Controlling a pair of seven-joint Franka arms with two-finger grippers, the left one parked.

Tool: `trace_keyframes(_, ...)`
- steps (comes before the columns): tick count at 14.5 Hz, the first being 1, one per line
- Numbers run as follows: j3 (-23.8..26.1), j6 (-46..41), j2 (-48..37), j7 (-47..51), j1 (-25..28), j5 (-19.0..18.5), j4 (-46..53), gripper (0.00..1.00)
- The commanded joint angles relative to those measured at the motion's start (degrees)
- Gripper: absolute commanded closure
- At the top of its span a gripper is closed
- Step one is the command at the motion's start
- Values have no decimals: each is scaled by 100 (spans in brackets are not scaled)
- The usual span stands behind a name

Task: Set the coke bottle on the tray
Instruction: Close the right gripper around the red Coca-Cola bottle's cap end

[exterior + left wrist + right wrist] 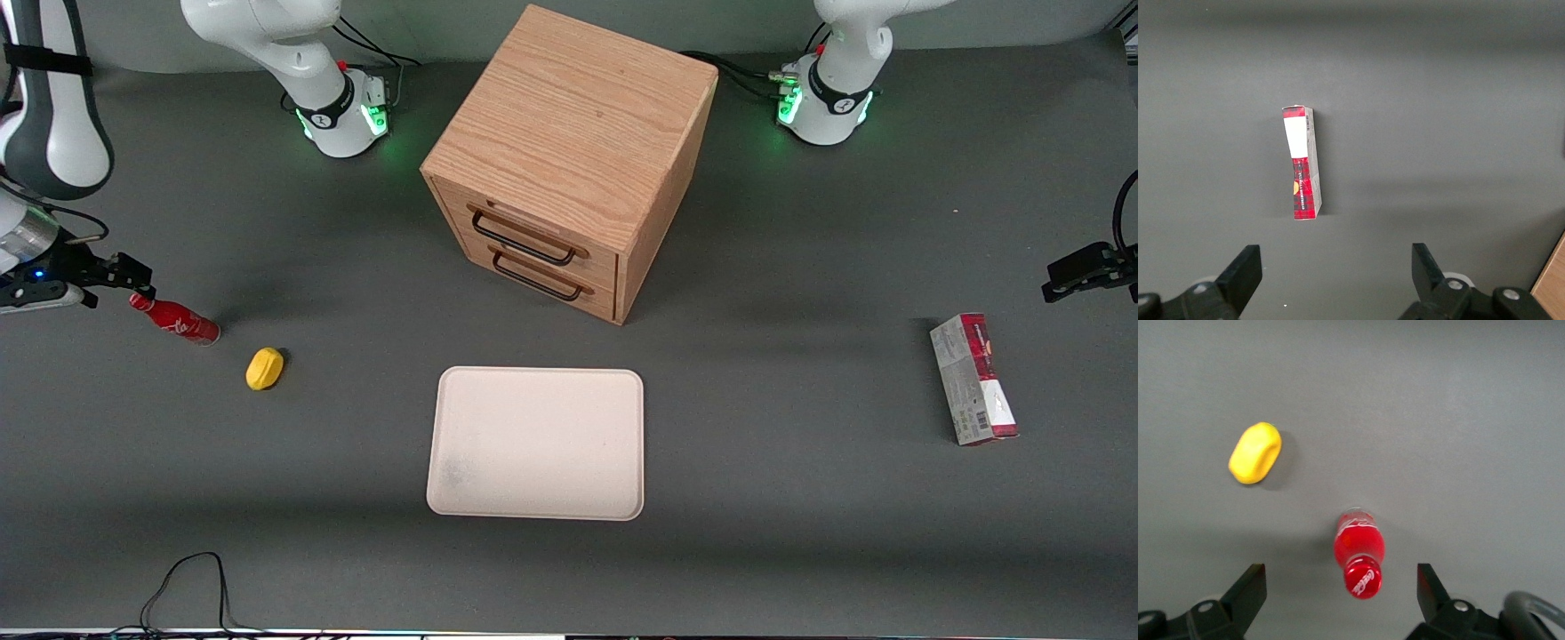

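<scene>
Red bottle: the coke bottle lies on the grey surface toward the working arm's end, well apart from the tray; its cap points toward the gripper.
Gripper: the gripper hovers just above the capped end of the bottle, released, its two fingers spread wide with the cap between them and touching neither.
Yellow lump: a small rounded yellow object sits near the bottle, a little nearer the front camera.
Tray: the cream-pink tray lies flat mid-surface, nearer the front camera than the cabinet, with nothing on it.
Cabinet: a wooden drawer cabinet stands near the tray, both drawers shut, each with a dark handle.
Carton: a red-and-grey carton lies toward the parked arm's end.
</scene>
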Motion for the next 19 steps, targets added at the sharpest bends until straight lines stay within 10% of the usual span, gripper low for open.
trace_keyframes(1, -60, 543, -60, -155, 34, -85, -403, 0)
trace_keyframes(13, -69, 895, 591, -1166, -150, 908, -386, 2)
trace_keyframes(19, -51, 825, 732, -1237, -194, 908, -298, 100)
